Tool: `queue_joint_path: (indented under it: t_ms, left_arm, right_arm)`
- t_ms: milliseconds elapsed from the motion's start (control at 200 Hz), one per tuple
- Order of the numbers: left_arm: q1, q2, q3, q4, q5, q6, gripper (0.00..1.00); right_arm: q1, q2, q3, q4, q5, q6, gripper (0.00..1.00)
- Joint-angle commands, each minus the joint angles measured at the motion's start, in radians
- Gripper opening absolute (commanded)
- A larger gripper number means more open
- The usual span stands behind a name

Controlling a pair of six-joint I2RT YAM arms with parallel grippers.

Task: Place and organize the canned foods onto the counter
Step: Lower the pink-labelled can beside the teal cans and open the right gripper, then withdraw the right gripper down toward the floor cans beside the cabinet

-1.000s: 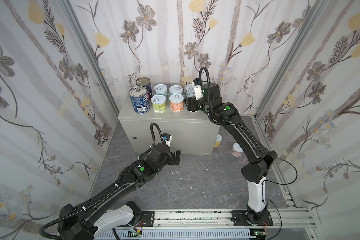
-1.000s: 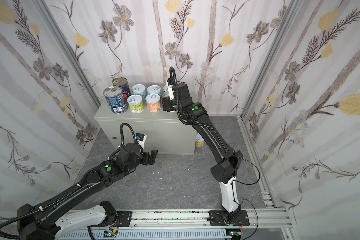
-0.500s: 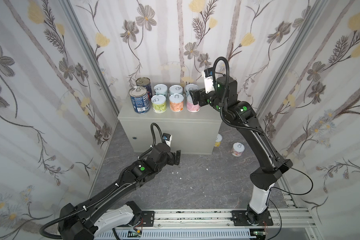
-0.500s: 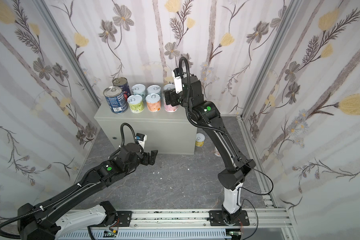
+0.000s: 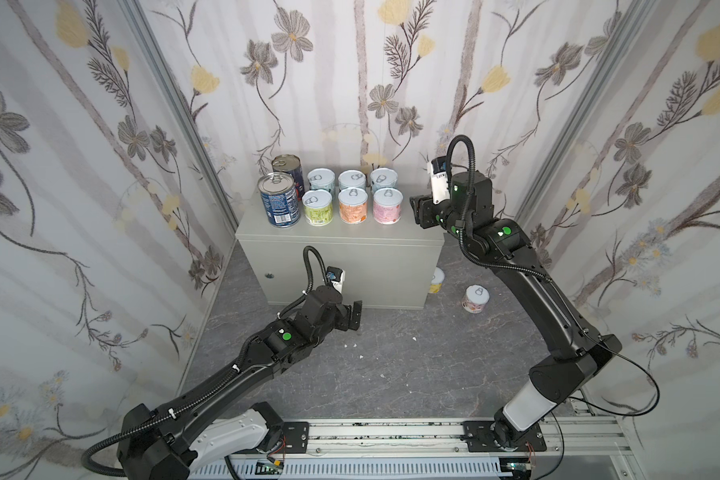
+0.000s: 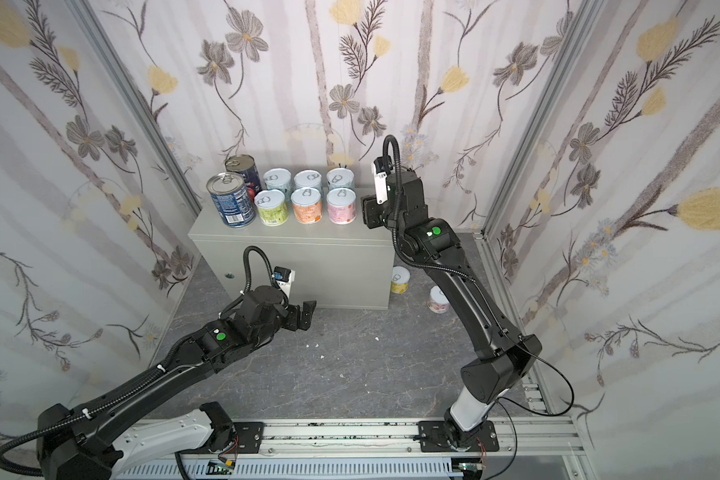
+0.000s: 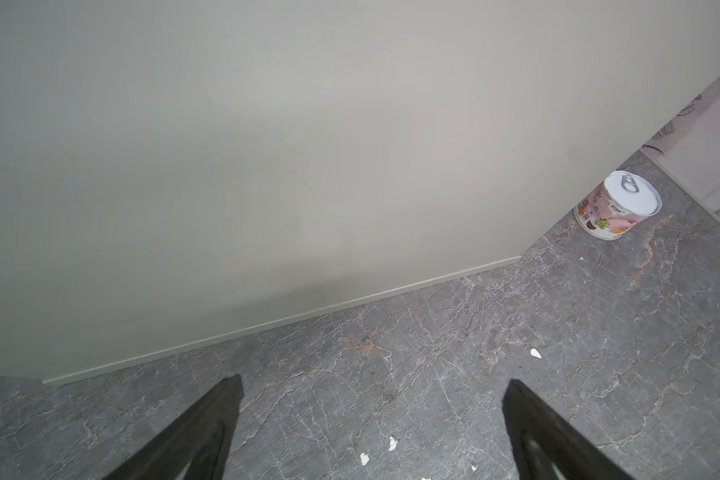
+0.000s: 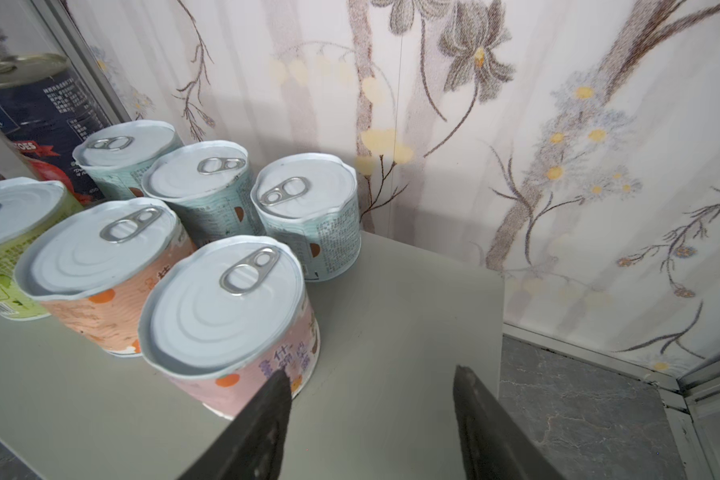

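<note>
The right pincer point(image 8: 371, 370) hangs over the bare end of the worktop point(image 5: 350, 230), its jaws parted with nothing between them. Just beside it, off one fingertip, stands the pink can point(image 8: 225, 307); both top views show a small gap between the two. Beyond it in the same row come the orange can point(image 5: 353, 206) and the green can point(image 5: 318, 209), and farthest from this pincer the two blue cans point(image 5: 278, 205). Behind that row, three teal cans point(image 5: 352, 181) stand along the wall point(image 5: 350, 83). All eight are upright on the worktop. The left pincer point(image 7: 373, 380) hovers low over the floor point(image 7: 433, 353), facing the worktop's front, jaws wide apart and empty. Well off to its right, past the worktop's corner, a white can point(image 7: 618, 205) and a yellow can point(image 5: 436, 282) stand upright on the floor, the yellow can half hidden by the worktop.
</note>
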Motion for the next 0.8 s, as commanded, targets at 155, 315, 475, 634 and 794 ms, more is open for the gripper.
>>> queue_joint_path:
  t_ms: [155, 315, 475, 634, 794]
  left_arm:
    - [0.001, 0.005, 0.004, 0.033, -0.007, 0.003, 1.00]
    - [0.001, 0.002, 0.002, 0.033, -0.009, 0.002, 1.00]
    - [0.001, 0.002, 0.003, 0.033, -0.010, 0.006, 1.00]
    - [0.001, 0.004, 0.003, 0.033, -0.012, 0.009, 1.00]
    - [0.000, 0.002, 0.001, 0.033, -0.011, 0.006, 1.00]
  right_arm:
    - [-0.008, 0.089, 0.019, 0.081, -0.036, 0.028, 0.64]
    - [-0.013, 0.130, 0.041, 0.082, -0.060, 0.038, 0.64]
    - [-0.012, 0.133, 0.047, 0.081, -0.054, 0.039, 0.65]
    - [-0.029, 0.107, 0.045, 0.071, -0.050, 0.040, 0.68]
    - [-0.049, 0.038, 0.011, 0.067, -0.035, 0.041, 0.74]
